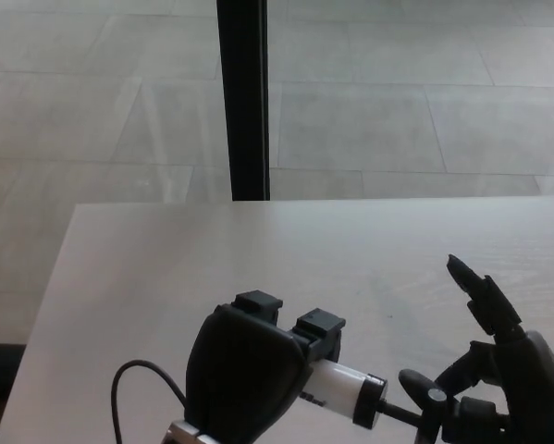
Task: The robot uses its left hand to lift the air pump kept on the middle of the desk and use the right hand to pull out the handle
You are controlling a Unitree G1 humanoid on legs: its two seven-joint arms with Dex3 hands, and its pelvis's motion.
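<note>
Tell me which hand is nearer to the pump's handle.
Right. The right hand sits at the handle, one finger raised above it. The left hand grips the air pump at its barrel, further along toward the robot's left.

The left hand (249,379) sits low with its broad back to the camera, fingers (258,303) curled over the top, closed in a grip. The right hand (485,388) is low at right, one finger (475,287) pointing up, the others spread.
</note>
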